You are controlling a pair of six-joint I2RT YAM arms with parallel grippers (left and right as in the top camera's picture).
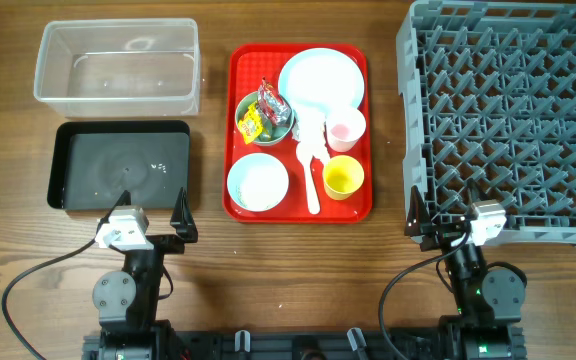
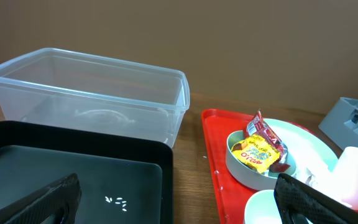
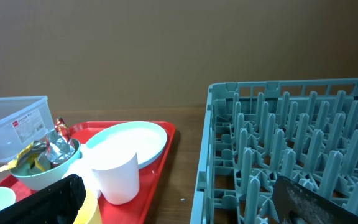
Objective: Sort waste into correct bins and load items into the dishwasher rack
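Observation:
A red tray (image 1: 243, 120) holds a white plate (image 1: 320, 78), a pale green bowl (image 1: 284, 128) with red and yellow wrappers (image 1: 259, 113), a white bowl (image 1: 258, 182), a pink cup (image 1: 346, 128), a yellow cup (image 1: 343, 177) and a white spoon (image 1: 312, 175). The grey dishwasher rack (image 1: 508, 110) stands at the right. My left gripper (image 1: 155, 224) is open and empty, below the black bin (image 1: 118, 165). My right gripper (image 1: 446, 226) is open and empty at the rack's front left corner. The wrappers also show in the left wrist view (image 2: 261, 147).
A clear plastic bin (image 1: 118, 65) stands at the back left, behind the black bin. A few white crumbs (image 2: 118, 201) lie in the black bin. Bare wood table runs along the front between the two arms.

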